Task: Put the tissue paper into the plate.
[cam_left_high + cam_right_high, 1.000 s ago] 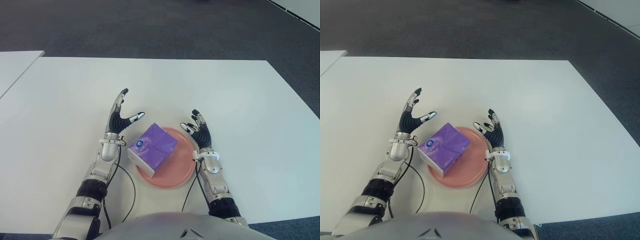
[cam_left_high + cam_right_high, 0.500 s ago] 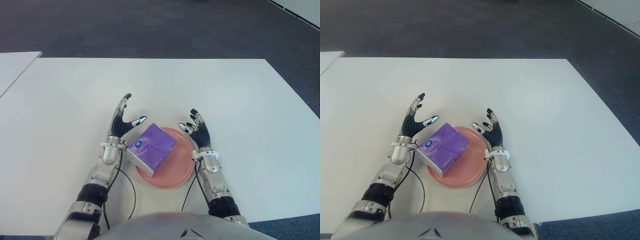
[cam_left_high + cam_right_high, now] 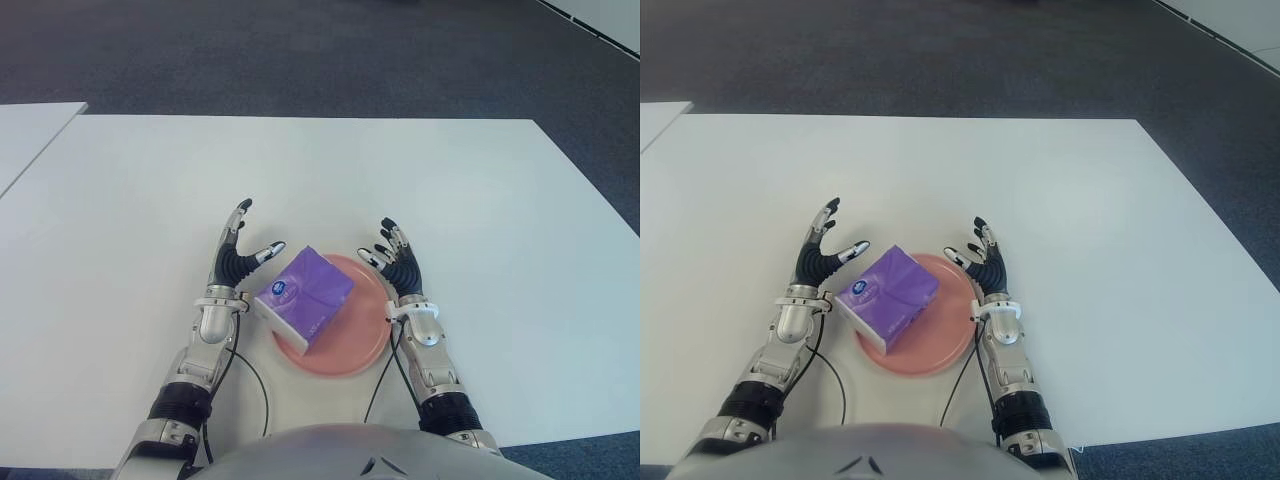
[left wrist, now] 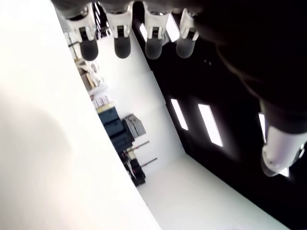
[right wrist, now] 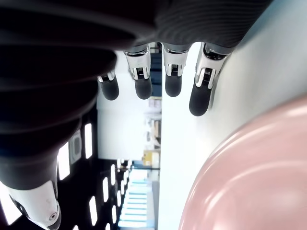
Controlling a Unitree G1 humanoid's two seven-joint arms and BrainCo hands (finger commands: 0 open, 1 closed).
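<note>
Our left hand [image 3: 232, 262] is drawing back toward us, fingers spread and empty (it reached farther across the white counter [image 3: 120, 200] a second ago). The purple tissue paper [image 3: 304, 296] is lying on the pink plate [image 3: 355, 345], overhanging its left rim. Our right hand [image 3: 397, 262], fingers spread, is holding beside the plate's right edge; placement looks done.

left robot hand [image 3: 233, 268] black, silver-tipped | right robot hand [image 3: 397, 262] same | black cables

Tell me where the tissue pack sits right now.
In the eye views the purple tissue pack lies on the left part of the pink plate, overhanging its rim, between the open left hand and right hand.
</note>
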